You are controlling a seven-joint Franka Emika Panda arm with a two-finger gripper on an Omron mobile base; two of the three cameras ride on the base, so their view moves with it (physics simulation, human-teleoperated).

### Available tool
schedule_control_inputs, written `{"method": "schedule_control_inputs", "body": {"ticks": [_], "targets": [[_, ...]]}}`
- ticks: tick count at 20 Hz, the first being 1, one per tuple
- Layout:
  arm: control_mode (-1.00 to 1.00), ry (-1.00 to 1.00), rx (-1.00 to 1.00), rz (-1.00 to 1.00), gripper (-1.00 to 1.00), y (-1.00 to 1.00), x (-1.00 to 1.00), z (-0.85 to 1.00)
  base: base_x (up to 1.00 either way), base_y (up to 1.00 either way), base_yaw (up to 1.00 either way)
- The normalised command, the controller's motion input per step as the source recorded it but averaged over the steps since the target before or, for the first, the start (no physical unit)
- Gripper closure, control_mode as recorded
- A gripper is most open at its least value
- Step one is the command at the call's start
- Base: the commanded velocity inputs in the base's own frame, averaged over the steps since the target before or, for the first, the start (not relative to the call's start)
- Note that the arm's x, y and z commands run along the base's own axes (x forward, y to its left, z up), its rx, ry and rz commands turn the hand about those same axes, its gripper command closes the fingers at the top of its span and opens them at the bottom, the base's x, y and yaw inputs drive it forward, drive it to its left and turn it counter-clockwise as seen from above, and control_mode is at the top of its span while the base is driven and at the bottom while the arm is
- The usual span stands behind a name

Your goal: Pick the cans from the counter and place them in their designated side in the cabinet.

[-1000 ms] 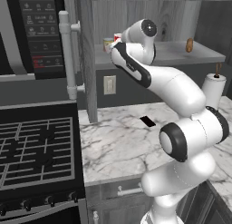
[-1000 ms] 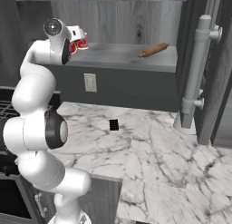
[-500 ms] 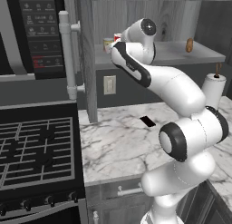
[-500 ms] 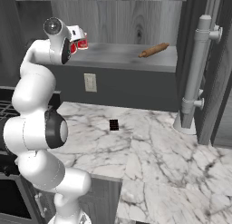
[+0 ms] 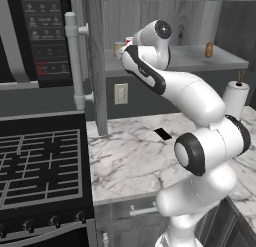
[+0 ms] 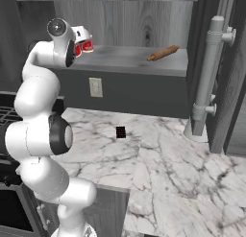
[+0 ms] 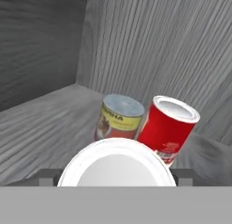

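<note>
Cabinet (image 6: 129,56): shelf corner, upright panel at 9 o'clock.
Red can (image 7: 168,123): leaning, top toward 1 o'clock.
Pale-topped can (image 7: 117,168): directly under hand, upright.
Gripper (image 6: 82,39): finger spread cannot tell.

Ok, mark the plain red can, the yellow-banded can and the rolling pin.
plain red can (image 7: 168,125), hand view, on its red side wall
yellow-banded can (image 7: 118,119), hand view, on its yellow band
rolling pin (image 6: 163,53), right base view, mid-length of its barrel
</note>
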Motion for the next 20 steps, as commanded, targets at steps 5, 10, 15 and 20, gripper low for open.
{"method": "schedule_control_inputs", "body": {"ticks": [5,10,15,20], "targets": [[-1.0,-0.01,0.0,0.03,-1.0,0.0,0.33,-0.17,0.0,0.0,0.0],[-1.0,-0.07,0.0,0.06,-1.0,-0.02,0.05,0.03,0.0,0.0,0.0],[-1.0,-0.14,0.0,0.09,-1.0,-0.01,-0.2,0.11,0.0,0.0,0.0],[-1.0,-0.22,0.01,0.11,-1.0,0.0,-0.24,0.0,0.0,0.0,0.0]]}}
